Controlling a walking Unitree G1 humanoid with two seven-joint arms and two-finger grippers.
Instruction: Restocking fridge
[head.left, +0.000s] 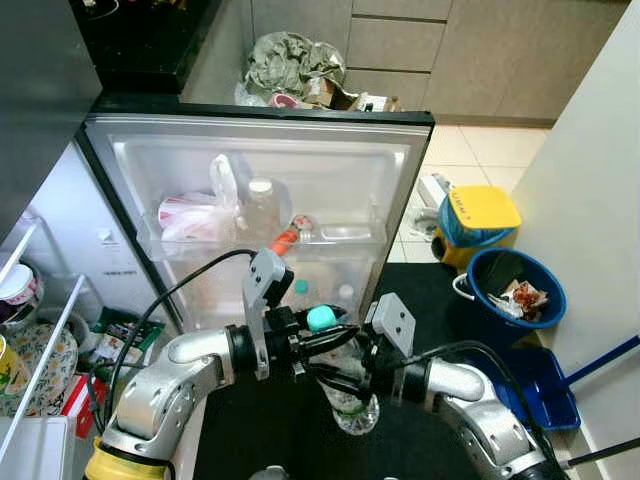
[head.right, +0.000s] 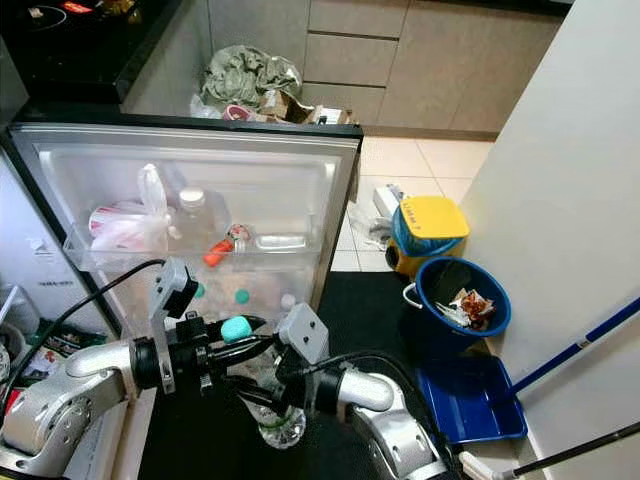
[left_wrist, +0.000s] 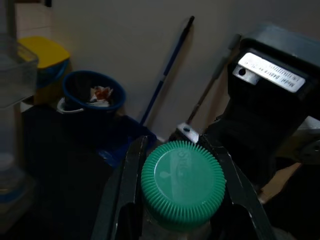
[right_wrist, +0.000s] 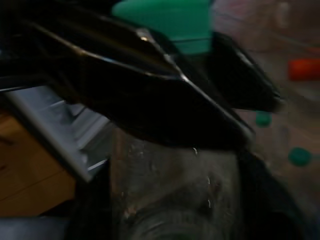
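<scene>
I have the clear bottle (head.left: 350, 395) upright just in front of the open fridge door (head.left: 265, 160), long axis vertical, green cap (left_wrist: 182, 182) pointing up. My left gripper (head.left: 322, 335) is closed around the neck under the cap, and my right gripper (head.left: 345, 385) clasps the body below. The door shelf (head.left: 345, 238) lies ahead and above, nearer my left arm.

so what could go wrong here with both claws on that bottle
1. The left claw pinches just the neck of the clear bottle; if the right claw on the body lets go, the bottle could swing or slip.
2. The fridge door shelf already holds a bag and a jar, so little space remains.
</scene>
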